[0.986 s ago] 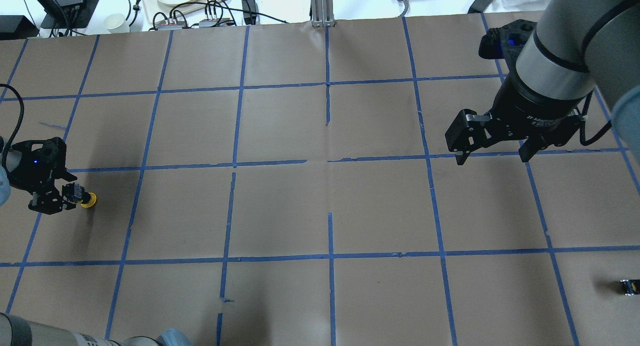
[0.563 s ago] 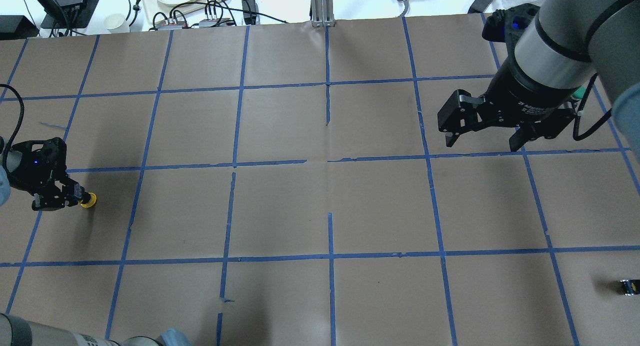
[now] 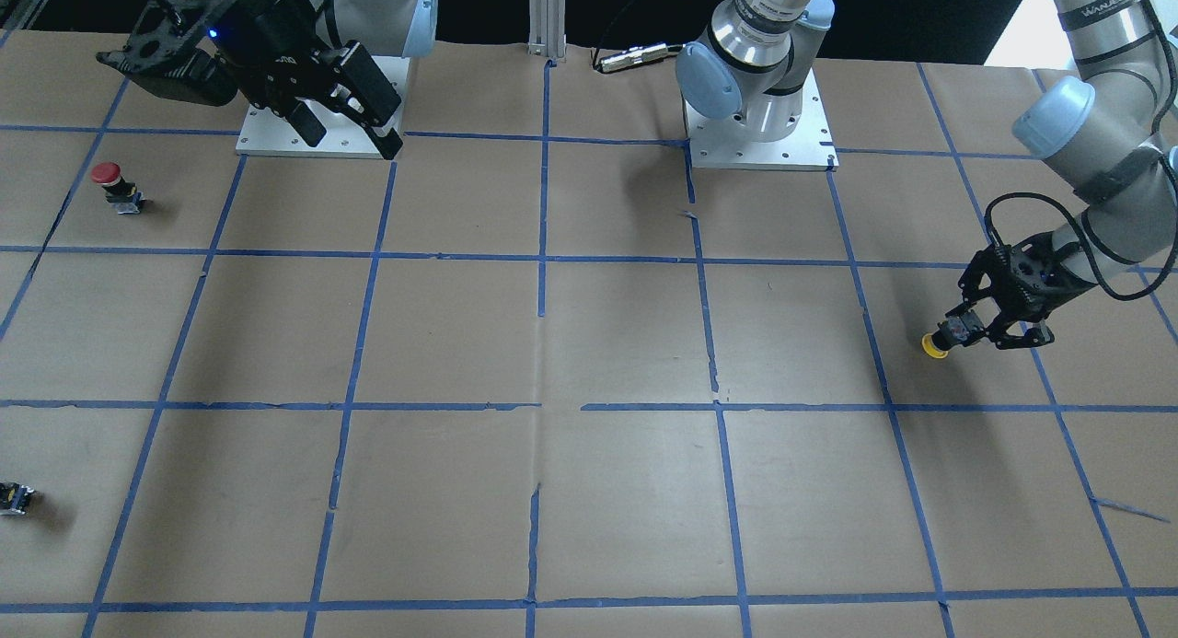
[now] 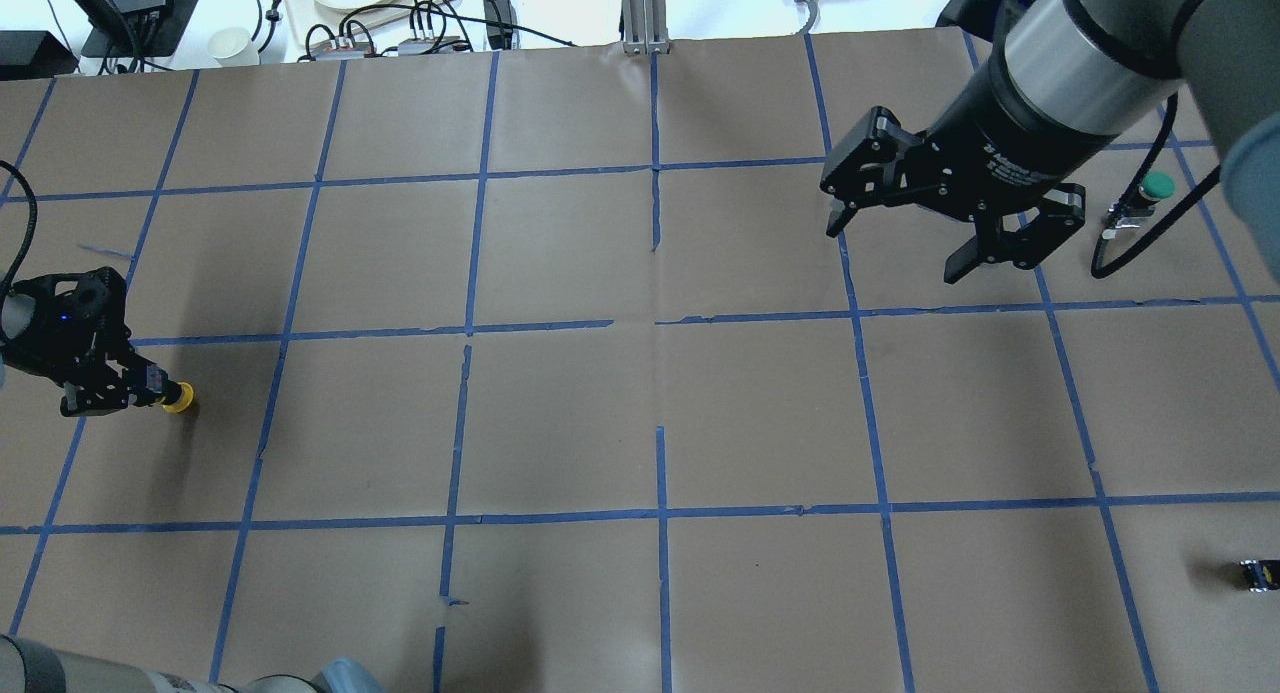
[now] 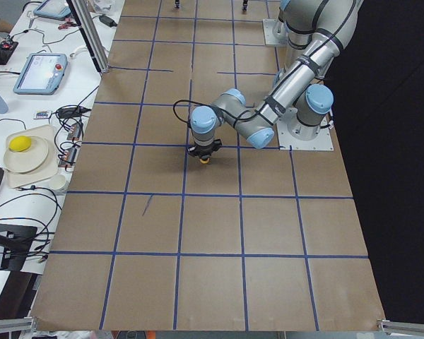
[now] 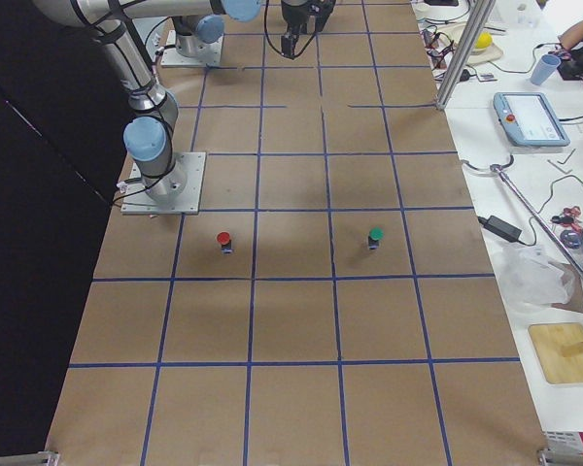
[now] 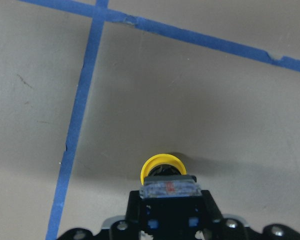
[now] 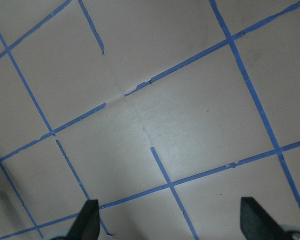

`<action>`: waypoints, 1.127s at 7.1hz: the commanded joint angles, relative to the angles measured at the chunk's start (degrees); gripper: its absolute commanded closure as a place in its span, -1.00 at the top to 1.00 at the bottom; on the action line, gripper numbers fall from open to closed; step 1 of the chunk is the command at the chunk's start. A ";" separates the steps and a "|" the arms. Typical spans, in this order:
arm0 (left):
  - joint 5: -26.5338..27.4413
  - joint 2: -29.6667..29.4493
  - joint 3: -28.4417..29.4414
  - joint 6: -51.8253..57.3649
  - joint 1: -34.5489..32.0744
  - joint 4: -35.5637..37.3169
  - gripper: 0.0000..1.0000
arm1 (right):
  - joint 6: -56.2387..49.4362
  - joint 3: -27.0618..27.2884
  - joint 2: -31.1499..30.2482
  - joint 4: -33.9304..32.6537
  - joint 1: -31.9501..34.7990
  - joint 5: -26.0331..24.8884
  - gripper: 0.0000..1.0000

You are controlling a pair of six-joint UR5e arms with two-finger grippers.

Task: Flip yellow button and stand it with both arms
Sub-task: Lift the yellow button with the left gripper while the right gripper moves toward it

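The yellow button [image 4: 178, 401] stands upside down at the table's left end, yellow cap pointing away from my left gripper [image 4: 140, 390]. That gripper is shut on its black body and grey base, low over the paper. The left wrist view shows the cap [image 7: 162, 168] just beyond the fingers, with the grey base [image 7: 169, 188] between them. It also shows in the front view [image 3: 934, 346] and the left side view [image 5: 205, 158]. My right gripper [image 4: 895, 248] is open and empty, high over the far right of the table, and also shows in the front view [image 3: 354, 143].
A red-capped button [image 3: 109, 182] stands near the right arm's base. A green-capped button [image 4: 1155, 186] stands at the far right. The red-capped button's base shows at the near right edge of the top view. Blue tape lines grid the brown paper.
My left gripper's fingers have closed in on the button's body. My right gripper has moved left and toward the far edge, uncovering the green button.
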 commanded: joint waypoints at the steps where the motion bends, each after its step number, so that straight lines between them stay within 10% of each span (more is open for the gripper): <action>1: -10.26 2.26 0.53 -12.75 -0.98 -17.47 -0.71 | 10.44 -2.09 2.19 -0.32 0.00 9.01 1.00; 8: -59.73 16.34 2.10 -30.58 -18.52 -64.90 -0.71 | 20.37 -0.59 6.94 -2.09 0.00 20.19 1.00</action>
